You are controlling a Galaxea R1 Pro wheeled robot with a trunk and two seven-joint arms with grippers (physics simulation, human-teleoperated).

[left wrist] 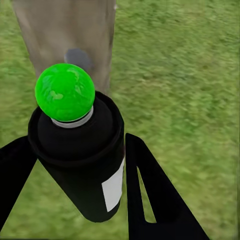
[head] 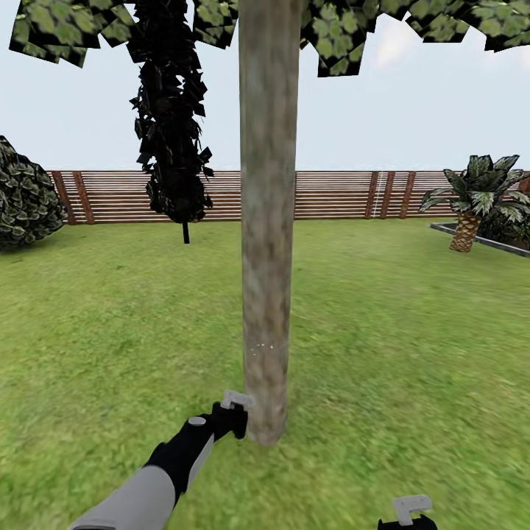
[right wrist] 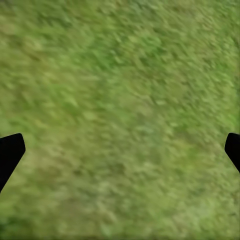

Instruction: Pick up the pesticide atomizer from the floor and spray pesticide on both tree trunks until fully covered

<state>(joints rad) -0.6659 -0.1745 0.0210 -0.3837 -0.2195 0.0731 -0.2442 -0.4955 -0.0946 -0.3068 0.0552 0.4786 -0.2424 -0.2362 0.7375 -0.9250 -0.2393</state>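
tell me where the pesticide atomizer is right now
The pesticide atomizer sits between the left gripper's fingers, low beside the base of the tree trunk, on the trunk's left in the head view.

A green lawn runs back to a horizontal wooden slat fence under a pale, hazy sky. A dark narrow conifer stands before the fence, a leafy bush at the left edge, and a low palm-like plant beside a raised bed border at the right.
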